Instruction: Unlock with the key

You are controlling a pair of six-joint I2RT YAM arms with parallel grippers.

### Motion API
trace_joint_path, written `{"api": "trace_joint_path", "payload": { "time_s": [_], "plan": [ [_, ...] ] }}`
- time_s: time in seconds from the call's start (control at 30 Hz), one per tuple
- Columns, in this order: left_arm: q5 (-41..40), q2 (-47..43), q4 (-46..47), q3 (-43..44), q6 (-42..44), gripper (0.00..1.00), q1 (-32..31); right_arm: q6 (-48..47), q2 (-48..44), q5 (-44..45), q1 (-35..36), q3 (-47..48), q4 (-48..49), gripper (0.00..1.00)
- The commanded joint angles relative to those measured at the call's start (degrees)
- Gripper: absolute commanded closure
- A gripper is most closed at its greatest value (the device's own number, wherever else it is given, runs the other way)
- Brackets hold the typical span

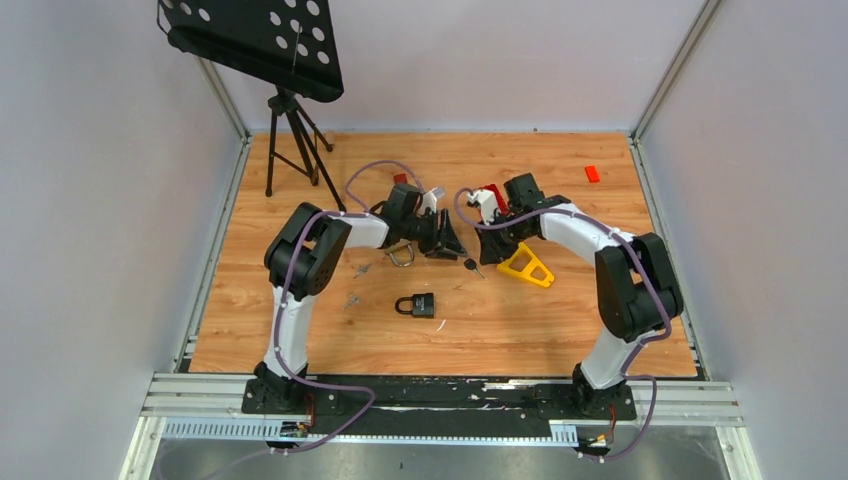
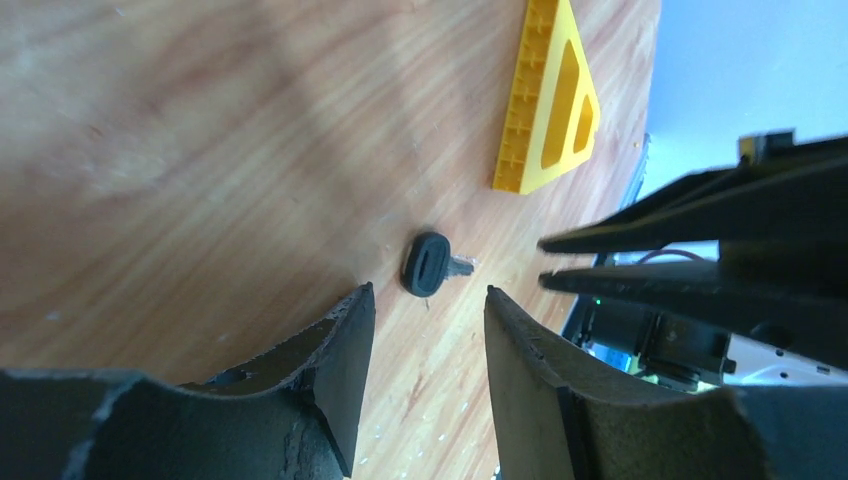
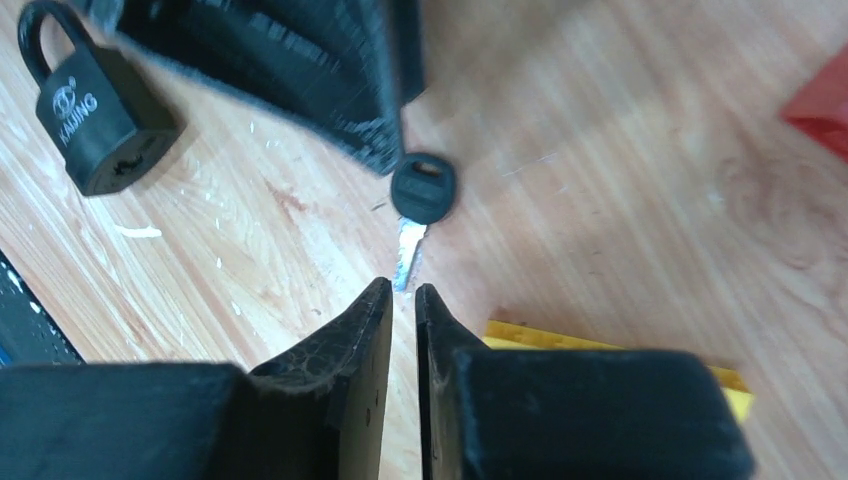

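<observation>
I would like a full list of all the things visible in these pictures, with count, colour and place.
key: one, black head, silver blade, flat on the table between the two hands
padlock: one, black, on the table, nearer the arm bases than the key
triangular piece: one, yellow, beside the right arm
small block: one, red-orange, far right of the table
second padlock: one, silver shackle, beside the left arm
stand on tripod: one, black, far left corner
table: one, light wood
left hand: black, jaws apart, empty
right hand: black, narrow gap, empty
</observation>
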Motion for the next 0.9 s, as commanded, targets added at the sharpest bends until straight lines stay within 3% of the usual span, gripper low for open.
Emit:
{"api": "trace_joint_path", "payload": {
  "time_s": [0.0, 0.53, 0.87],
  "plan": [
    [-3.9, 2.4, -5.3, 2.7, 4.7, 0.46, 0.6, -2.7, -2.7, 1.9, 2.0, -3.0, -0.2, 0.85],
    [-1.1, 5.9, -6.2, 7.6, 4.6, 0.46, 0.5, -1.9, -2.8, 13.0, 7.5, -7.7, 3.9, 0.94],
    [0.7, 6.2, -10.4, 7.0, 10.1, 0.45, -0.7, -1.2, -0.8, 13.6, 8.8, -6.8, 4.5, 0.96]
  ]
}}
